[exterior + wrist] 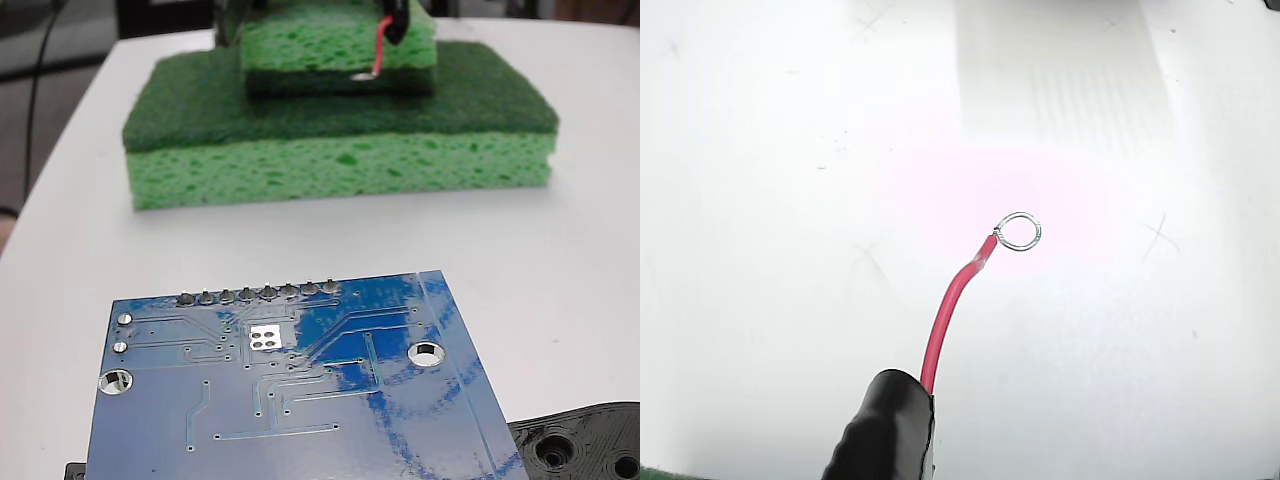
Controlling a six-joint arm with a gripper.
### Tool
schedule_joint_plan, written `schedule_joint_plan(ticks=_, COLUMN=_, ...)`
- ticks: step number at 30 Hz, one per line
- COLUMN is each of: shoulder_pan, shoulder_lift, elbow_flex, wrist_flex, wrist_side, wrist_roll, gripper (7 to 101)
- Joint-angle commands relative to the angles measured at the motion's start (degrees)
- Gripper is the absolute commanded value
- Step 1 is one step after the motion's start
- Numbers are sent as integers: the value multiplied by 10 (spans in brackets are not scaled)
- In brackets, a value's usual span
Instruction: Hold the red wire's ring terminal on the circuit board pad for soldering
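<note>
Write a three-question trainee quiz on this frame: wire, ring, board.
1. True or false: the ring terminal already rests on the pad.
2. In the fixed view, the red wire hangs in front of: A) the circuit board B) the green sponges C) the black plastic part
3. How many solder bumps line the board's far edge?

Key
1. False: the ring is far behind the board, by the sponges.
2. B
3. Eight
</note>
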Motion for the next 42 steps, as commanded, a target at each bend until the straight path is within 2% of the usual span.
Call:
schedule_joint_plan(ticks=1, shoulder_pan=1, shoulder_lift=2, elbow_flex=-4, wrist_flex=-2, wrist_side=10, wrist_roll=6, gripper=1003)
schedule_joint_plan(ticks=9, shoulder_pan=31, shoulder_lift=2, elbow_flex=-12, wrist_flex=-2, wrist_side=-5, wrist_roll=11, gripper=1003)
schedule_joint_plan(ticks=17, shoulder_pan=46, shoulder_lift=-28, elbow_flex=-78, wrist_flex=22, wrist_side=-3, wrist_roll=-4, gripper=1003)
schedule_joint_plan(ticks=22, shoulder_pan=59, shoulder_lift=-80, elbow_flex=-113, wrist_flex=-2, wrist_side=-19, wrist_roll=-11, gripper=1003)
schedule_joint_plan(ticks=28, shoulder_pan=64, shoulder_lift=-216, elbow_flex=-205, wrist_flex=-32, wrist_side=-33, wrist_roll=-26, gripper=1003)
schedule_joint_plan(ticks=35, shoulder_pan=102, shoulder_lift=-367, elbow_flex=-332, wrist_flex=-41, wrist_side=-97, wrist_roll=-60, gripper=1003)
schedule_joint_plan(ticks=42, shoulder_pan=150, shoulder_lift=-423, elbow_flex=-345, wrist_flex=-72, wrist_side=-170, wrist_roll=-78, gripper=1003)
